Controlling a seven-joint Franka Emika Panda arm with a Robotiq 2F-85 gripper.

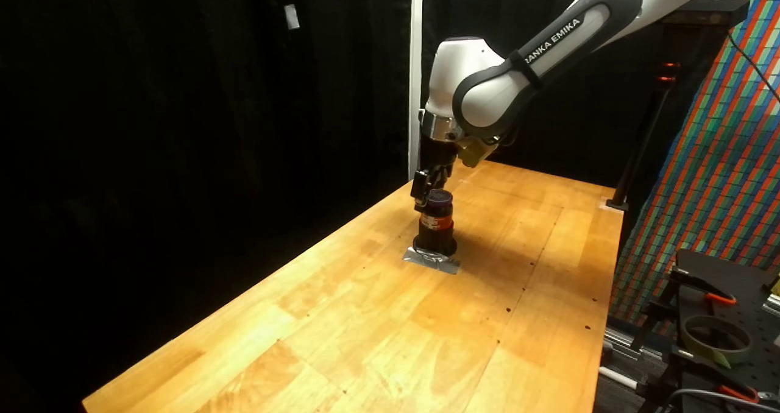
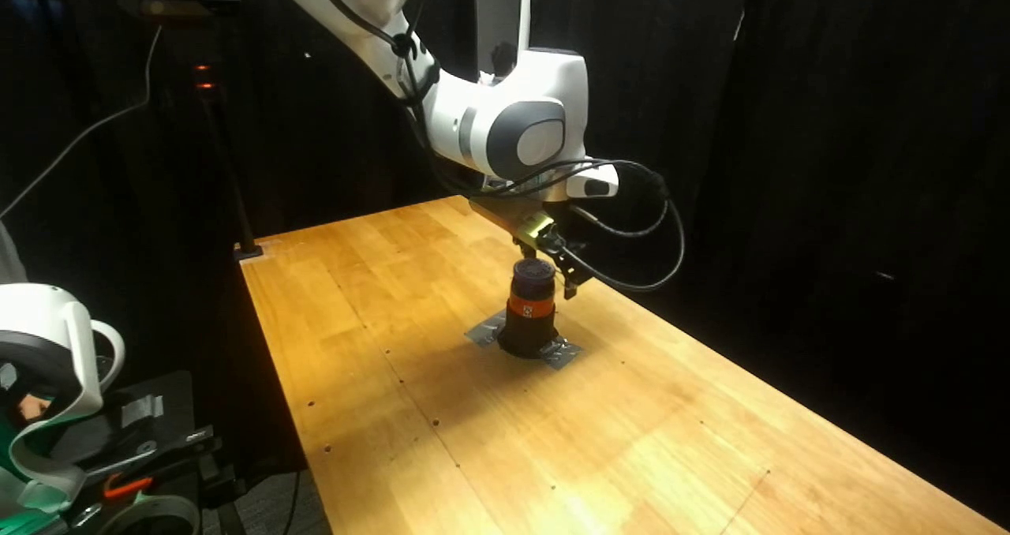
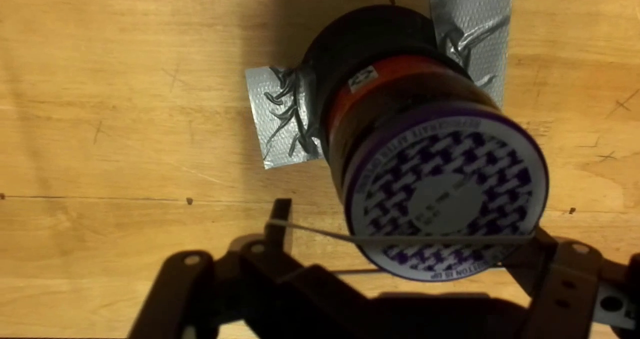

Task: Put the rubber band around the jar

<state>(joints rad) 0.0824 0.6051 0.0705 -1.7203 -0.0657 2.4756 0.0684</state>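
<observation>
The jar (image 1: 437, 219) stands upright in a black holder on the table. In both exterior views (image 2: 533, 294) it has a dark lid and an orange label band. In the wrist view its purple-and-white patterned lid (image 3: 445, 189) faces the camera. My gripper (image 3: 410, 233) is open, one finger left of the lid and the other at its lower right edge. The thin pale rubber band (image 3: 400, 240) is stretched between the two fingers and crosses in front of the lid. In both exterior views the gripper (image 1: 430, 192) (image 2: 550, 273) is beside the jar's top; the band cannot be made out there.
The black holder (image 1: 436, 241) (image 2: 527, 334) is fixed to the wooden table (image 1: 390, 340) with grey tape (image 3: 472, 44). A dark pole (image 1: 640, 133) stands at the table's far corner. A side shelf (image 1: 725, 273) holds a tape roll (image 1: 718, 338). Cables (image 2: 663, 235) loop beside the wrist.
</observation>
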